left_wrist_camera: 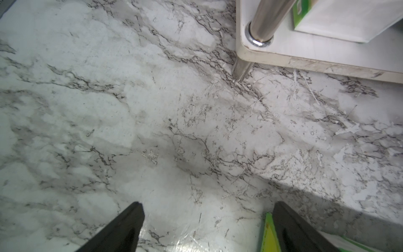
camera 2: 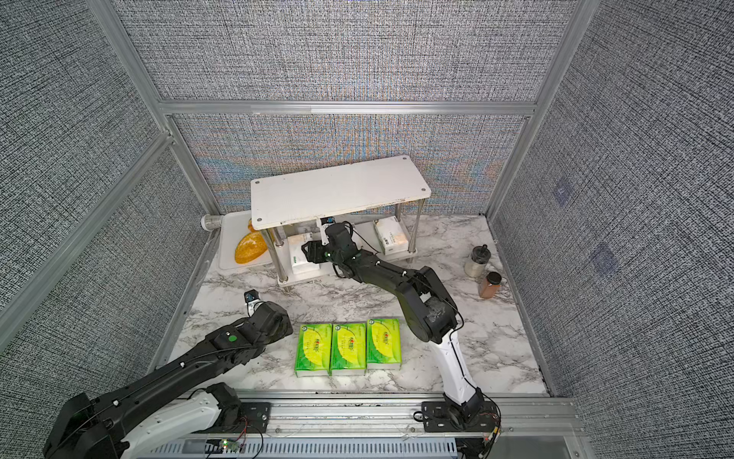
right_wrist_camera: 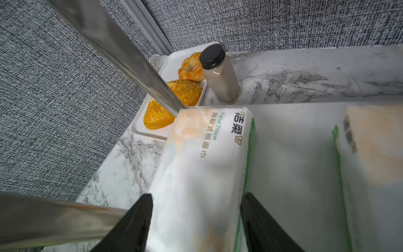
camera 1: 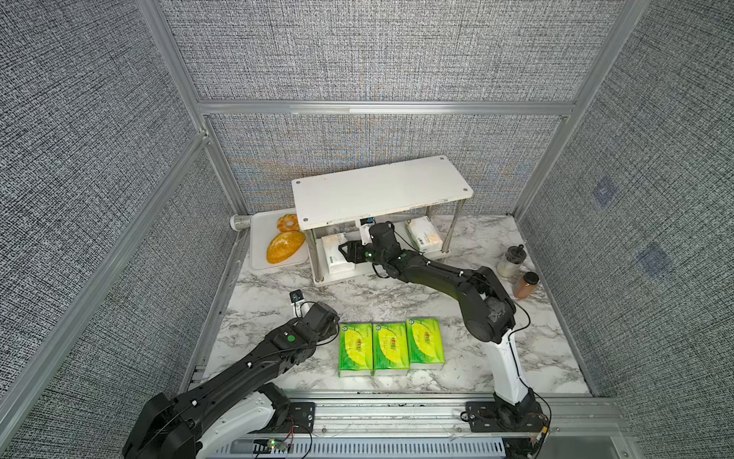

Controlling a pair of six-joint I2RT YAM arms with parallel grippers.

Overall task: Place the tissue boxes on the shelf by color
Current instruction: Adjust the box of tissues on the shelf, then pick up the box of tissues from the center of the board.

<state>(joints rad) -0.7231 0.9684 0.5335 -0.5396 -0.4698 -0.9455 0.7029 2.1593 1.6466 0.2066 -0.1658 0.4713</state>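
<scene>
While left tool apart, right tool part open by white pack; three green packs.

Worktop: my marble-patterned table.
Near me: left green pack, middle green pack, right green pack, side by side, touching.
Far side: shelf, on chrome legs.
Shelf's lower board: left white pack, middle white pack, right white pack.
My far left: bread tray, just beside the shelf.
Beside the tray: black-capped bottle.
My right: pale jar, brown jar.

Three tissue packs lie abreast on the table before the shelf, other packs on its lower tier.
</scene>
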